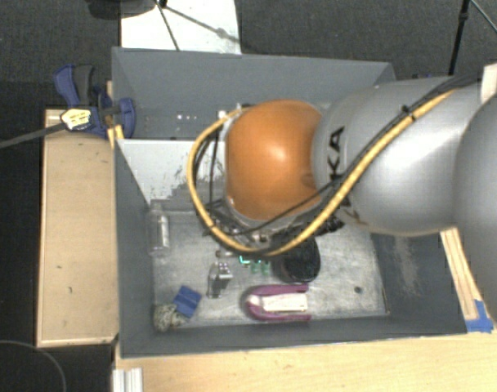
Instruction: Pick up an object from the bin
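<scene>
The grey metal bin [134,260] is seen from above, and the silver arm [412,162] is stretched into it from the right. The wrist is capped by a rounded orange cover [269,158], around which yellow and black cables [201,194] are looped. The gripper [247,250] is largely hidden beneath that cover: only some dark parts are seen just below the cover's lower edge, over the middle of the bin floor. Whether it is open or closed cannot be told, nor whether anything is held in it.

Right under those dark parts a small green piece [253,261] is seen on the floor, too small for its shape to be made out. Just to its right a black round object [302,261] is found, partly covered by the arm. Down and to the left of the gripper a small dark-and-silver piece [219,281] is set on the floor. Nearer the front wall a purple oblong thing [277,305] with a white face is laid flat, close below the black round object.

In the front left corner a blue block [185,300] is placed just beside a greyish lump [165,317]. A clear plastic piece [158,229] is seen by the left wall, well apart from the gripper
</scene>
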Robot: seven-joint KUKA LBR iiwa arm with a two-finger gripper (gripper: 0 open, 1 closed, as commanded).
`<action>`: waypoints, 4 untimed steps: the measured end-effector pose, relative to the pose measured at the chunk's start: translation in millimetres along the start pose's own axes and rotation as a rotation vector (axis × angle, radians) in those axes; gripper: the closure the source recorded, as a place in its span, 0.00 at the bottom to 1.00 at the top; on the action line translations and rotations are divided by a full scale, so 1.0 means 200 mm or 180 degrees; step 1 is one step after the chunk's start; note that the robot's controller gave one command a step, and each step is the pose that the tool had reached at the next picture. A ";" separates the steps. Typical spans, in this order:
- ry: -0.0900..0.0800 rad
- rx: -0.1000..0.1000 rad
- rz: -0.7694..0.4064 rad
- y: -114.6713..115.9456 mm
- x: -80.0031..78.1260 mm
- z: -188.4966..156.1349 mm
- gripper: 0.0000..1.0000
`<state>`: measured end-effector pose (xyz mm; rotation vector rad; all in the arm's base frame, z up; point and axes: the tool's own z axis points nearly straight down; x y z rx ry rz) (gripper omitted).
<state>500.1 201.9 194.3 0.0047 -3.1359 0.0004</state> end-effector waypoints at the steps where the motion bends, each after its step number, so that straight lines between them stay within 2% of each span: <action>1: -0.0075 -0.0016 -0.0379 0.01 0.09 0.62 0.00; 2: -0.0025 -0.0005 -0.0365 0.01 0.11 0.62 1.00; 3: -0.0046 -0.0012 -0.0269 0.01 0.10 0.20 1.00; 4: -0.0047 -0.0004 -0.0768 -0.05 0.05 -0.24 1.00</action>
